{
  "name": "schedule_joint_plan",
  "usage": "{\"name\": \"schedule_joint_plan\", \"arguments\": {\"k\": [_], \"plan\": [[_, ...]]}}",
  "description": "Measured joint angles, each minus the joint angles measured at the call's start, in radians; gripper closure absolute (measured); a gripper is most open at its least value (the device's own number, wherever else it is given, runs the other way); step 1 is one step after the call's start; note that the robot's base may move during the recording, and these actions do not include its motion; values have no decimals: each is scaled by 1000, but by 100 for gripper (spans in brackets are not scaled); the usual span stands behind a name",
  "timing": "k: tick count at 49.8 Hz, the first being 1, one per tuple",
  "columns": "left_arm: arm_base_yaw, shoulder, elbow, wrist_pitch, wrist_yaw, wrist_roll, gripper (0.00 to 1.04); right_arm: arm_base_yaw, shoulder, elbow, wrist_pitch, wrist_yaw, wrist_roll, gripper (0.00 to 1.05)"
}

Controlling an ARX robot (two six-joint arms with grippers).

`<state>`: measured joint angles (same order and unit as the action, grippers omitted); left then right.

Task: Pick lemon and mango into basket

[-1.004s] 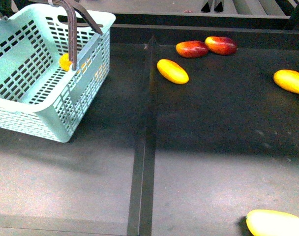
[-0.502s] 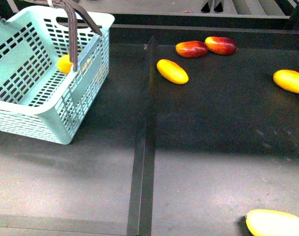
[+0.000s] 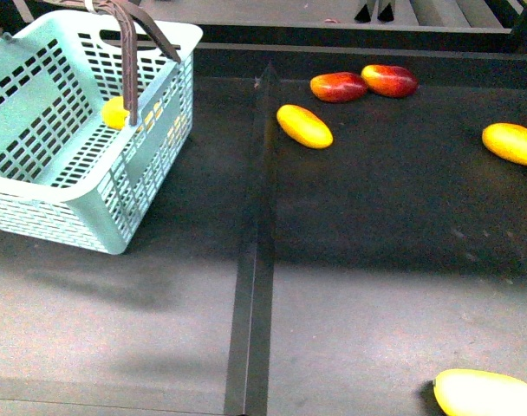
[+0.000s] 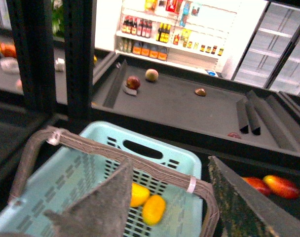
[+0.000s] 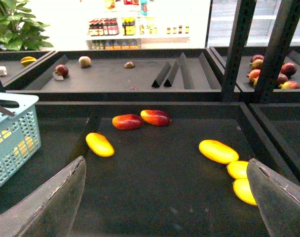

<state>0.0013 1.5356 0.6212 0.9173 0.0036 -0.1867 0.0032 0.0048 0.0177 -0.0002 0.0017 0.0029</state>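
Observation:
The mint-green basket (image 3: pixel 116 199) stands at the back left with its brown handles (image 4: pixel 115 154) up. Two small yellow fruits lie on its floor: a roundish lemon (image 4: pixel 136 194) and an orange-yellow one (image 4: pixel 154 209) touching it; one shows through the basket wall (image 3: pixel 114 111). My left gripper (image 4: pixel 169 197) hovers open above the basket, holding nothing. A yellow mango (image 3: pixel 304 126) lies near the centre divider, another (image 3: pixel 512 143) at the right. My right gripper (image 5: pixel 165 197) stands open over the dark shelf, with the yellow mangoes (image 5: pixel 99 144) (image 5: pixel 218 151) ahead of it. Neither arm shows in the front view.
Two red-yellow mangoes (image 3: pixel 339 87) (image 3: pixel 390 80) lie by the back wall. A pale yellow fruit (image 3: pixel 487 392) sits at the near right corner. Two smaller yellow fruits (image 5: pixel 238 169) (image 5: pixel 244 190) lie beside the right-hand mango. A raised divider (image 3: pixel 255 260) splits the shelf.
The basket shifted slightly a second ago and the fruit inside it rolled a little; since then it has stayed still. The fruits on the shelf have not moved.

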Motion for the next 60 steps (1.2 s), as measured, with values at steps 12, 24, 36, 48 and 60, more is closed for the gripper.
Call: {"name": "schedule_joint_plan", "arguments": {"k": [12,24,36,48,60], "plan": [[0,-173,-244,53,-3,159,101,0,0,0,0,0,0,9],[0,-399,-434,24,-3,171,101,0,0,0,0,0,0,9],[0,-529,-536,8,-3,173,101,0,0,0,0,0,0,9],[0,-747,-595,-164,-3,174,101,0,0,0,0,0,0,9],[0,-941,-606,-338,-3,175,101,0,0,0,0,0,0,9]]}}
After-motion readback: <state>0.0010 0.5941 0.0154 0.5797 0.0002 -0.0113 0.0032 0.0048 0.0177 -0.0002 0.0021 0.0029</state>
